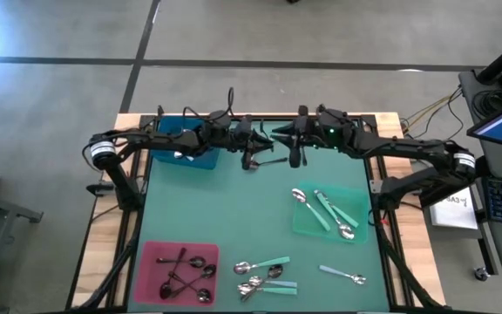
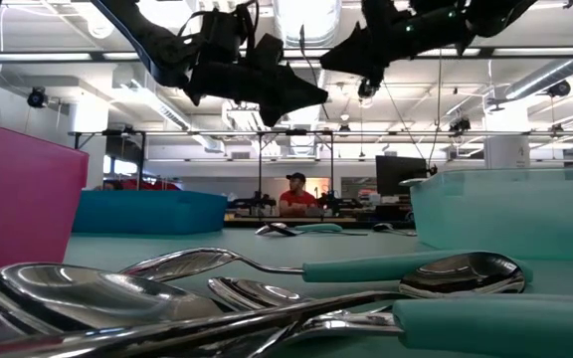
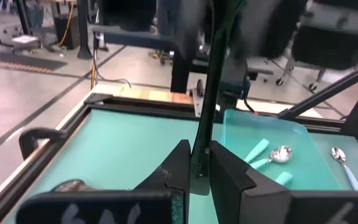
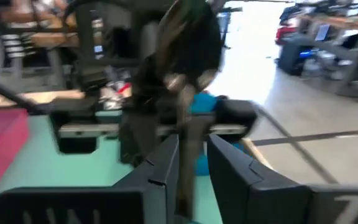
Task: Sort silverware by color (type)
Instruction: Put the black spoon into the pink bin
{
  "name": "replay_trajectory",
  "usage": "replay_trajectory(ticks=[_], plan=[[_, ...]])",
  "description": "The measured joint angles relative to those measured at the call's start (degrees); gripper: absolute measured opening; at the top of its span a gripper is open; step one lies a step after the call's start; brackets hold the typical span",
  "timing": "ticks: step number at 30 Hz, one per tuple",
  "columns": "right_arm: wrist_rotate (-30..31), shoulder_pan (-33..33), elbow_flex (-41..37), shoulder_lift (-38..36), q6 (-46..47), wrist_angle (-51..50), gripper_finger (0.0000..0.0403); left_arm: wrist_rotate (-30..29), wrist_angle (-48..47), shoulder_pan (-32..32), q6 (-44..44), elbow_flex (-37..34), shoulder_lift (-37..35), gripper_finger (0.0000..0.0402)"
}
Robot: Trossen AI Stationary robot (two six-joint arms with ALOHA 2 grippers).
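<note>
Both arms meet high over the far middle of the table. My left gripper [image 1: 253, 159] is shut on a dark-handled spoon [image 1: 273, 161] that reaches across to my right gripper [image 1: 295, 157]. In the right wrist view the spoon's shiny bowl [image 4: 185, 81] shows ahead of my right gripper [image 4: 191, 165]. Its fingers stand apart on either side of the spoon's handle; whether they touch it I cannot tell. Both grippers show dark at the top of the low view, the left gripper [image 2: 301, 97] and the right gripper [image 2: 351, 58]. My left gripper pinches the spoon's dark handle [image 3: 202, 146] between its two fingers. The fingers come about level from the table's left, and the handle runs on ahead of them toward my right gripper. The spoon is lifted well clear of the table.
A blue tray [image 1: 186, 146] stands at the far left under my left arm. A pink tray [image 1: 155, 262] with black-handled spoons sits near left, a green tray [image 1: 308, 225] with mint-handled spoons at the right. Loose spoons [image 1: 264, 275] lie near the front edge, one more spoon [image 1: 342, 276] to their right.
</note>
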Motion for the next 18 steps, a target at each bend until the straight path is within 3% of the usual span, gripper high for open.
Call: replay_trajectory(ticks=[3,10,15,18], plan=[[3.18,-0.04,0.0,-2.83,0.08,-3.15,0.0092,0.28,-2.33,0.0,-0.5,0.0,-0.43,0.002],[3.4,0.02,0.0,-8.05,5.95,-15.14,0.0117,4.67,-9.85,-1.6,-2.09,0.0,-2.74,0.002],[2.95,0.19,0.0,-8.77,11.42,-22.81,0.0116,10.58,-12.89,-7.24,-6.81,-0.03,-3.6,0.002],[2.93,0.57,0.0,-8.21,14.22,-25.81,0.0111,11.11,-17.19,-12.21,-7.16,-0.04,-4.4,0.002]])
